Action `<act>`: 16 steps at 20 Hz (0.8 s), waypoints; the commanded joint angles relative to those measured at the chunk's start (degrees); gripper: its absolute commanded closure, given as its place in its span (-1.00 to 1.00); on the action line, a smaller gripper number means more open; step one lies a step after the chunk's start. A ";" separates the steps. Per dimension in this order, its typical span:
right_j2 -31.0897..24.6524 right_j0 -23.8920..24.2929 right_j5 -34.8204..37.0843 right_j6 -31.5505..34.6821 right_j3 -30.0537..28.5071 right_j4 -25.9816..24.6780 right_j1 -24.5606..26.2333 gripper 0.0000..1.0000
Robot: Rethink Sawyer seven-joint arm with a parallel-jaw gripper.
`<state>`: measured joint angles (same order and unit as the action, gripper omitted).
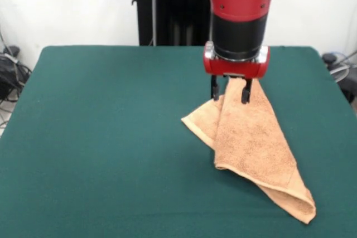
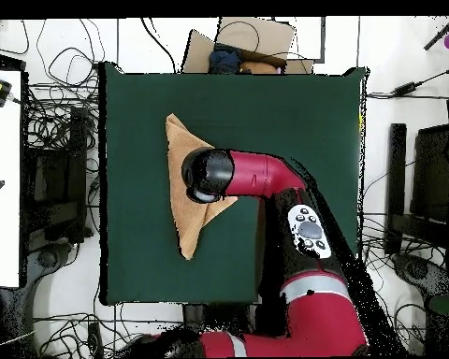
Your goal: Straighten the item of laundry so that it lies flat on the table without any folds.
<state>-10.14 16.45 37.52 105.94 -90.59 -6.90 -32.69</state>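
Front and overhead views of a red and black Sawyer arm point(image 1: 240, 4) working above a dark green table point(image 1: 100, 137). In the front view the gripper point(image 1: 230, 90) hangs at about the 2 o'clock position from the picture's centre, its two dark fingers point(image 1: 246, 92) spread open above the towel point(image 1: 251, 137), so the tool is not closed on the cloth. The orange-tan terry towel lies on the table in a folded, roughly triangular shape: one flap spreads toward 9 o'clock, and a long doubled layer runs down toward 5 o'clock, ending in a point resting on the table near the lower right edge. A woven border band follows the lower hem. In the overhead view the towel point(image 2: 183, 168) lies left of the table's centre, its points at about 11 and 6 o'clock, partly hidden beneath the arm's wrist point(image 2: 210, 175). No brand marks, labels or legible writing can be made out on towel, arm or table.
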 commanded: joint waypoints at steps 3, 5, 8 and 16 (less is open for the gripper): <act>-2.52 -0.03 -9.97 6.71 1.68 0.38 8.91 -1.00; -3.02 0.98 -13.41 6.07 0.58 -0.35 10.41 -1.00; -3.85 3.44 -18.38 5.14 -3.09 -1.64 10.77 -1.00; -4.90 7.12 -19.20 2.53 -6.76 -2.58 9.99 -1.00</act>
<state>-10.54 21.74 19.69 105.94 -91.84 -7.30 -24.02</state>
